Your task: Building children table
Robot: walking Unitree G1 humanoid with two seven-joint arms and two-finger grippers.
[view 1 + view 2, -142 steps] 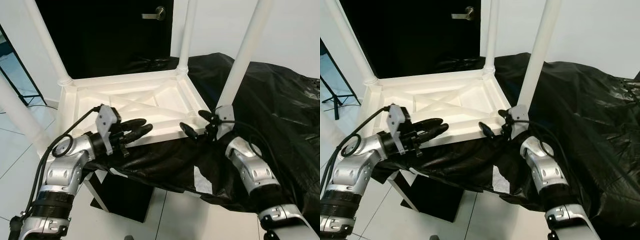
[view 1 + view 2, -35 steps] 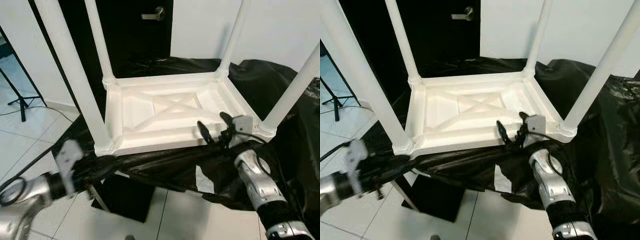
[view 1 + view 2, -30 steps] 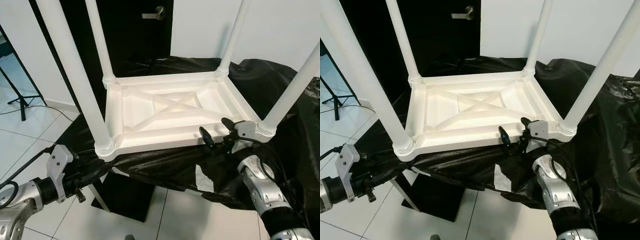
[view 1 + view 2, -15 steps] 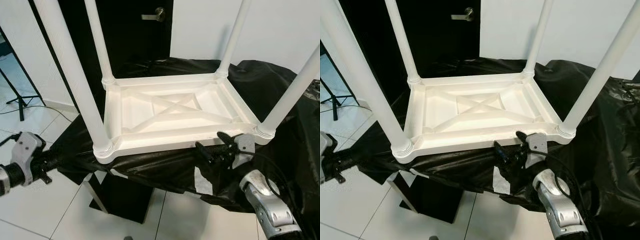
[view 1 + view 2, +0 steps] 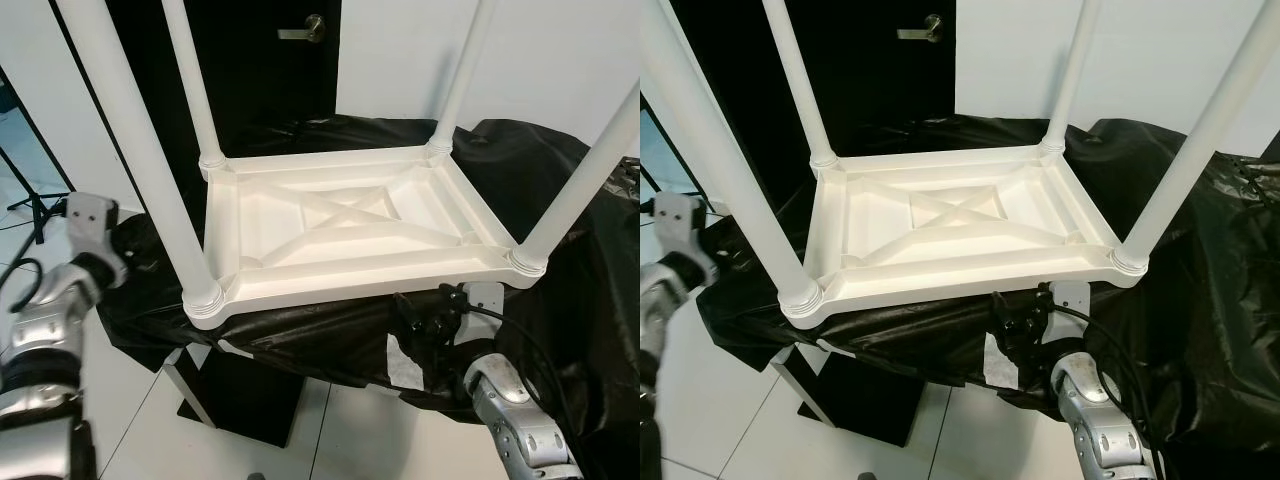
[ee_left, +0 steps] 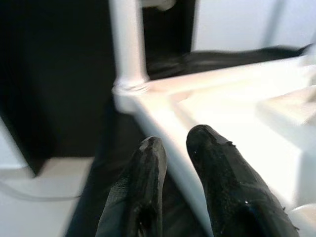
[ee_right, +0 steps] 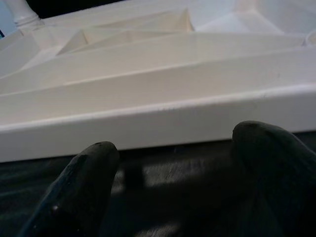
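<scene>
A white children's table [image 5: 340, 225] lies upside down on a black sheet [image 5: 560, 160], its four legs pointing up. The near left leg [image 5: 140, 140] and near right leg [image 5: 585, 175] stand at the front corners. My right gripper [image 5: 425, 312] sits just below the table's front rim [image 7: 158, 123], open, its fingers [image 7: 91, 165] spread wide with nothing between them. My left arm [image 5: 60, 300] is raised at the table's left side. There my left gripper [image 6: 174, 148] points along the table's edge toward a corner leg [image 6: 129, 44], fingers close together and holding nothing.
A black door with a metal handle [image 5: 308, 28] stands behind the table. A dark stand [image 5: 240, 400] under the sheet rests on white floor tiles [image 5: 130, 440]. A tripod leg [image 5: 30, 200] shows at far left. The sheet carries a white patch [image 5: 402, 365] below the right gripper.
My left arm has swung across from near the front left corner to the table's left side. The right gripper has sunk slightly, from level with the front rim to just under it.
</scene>
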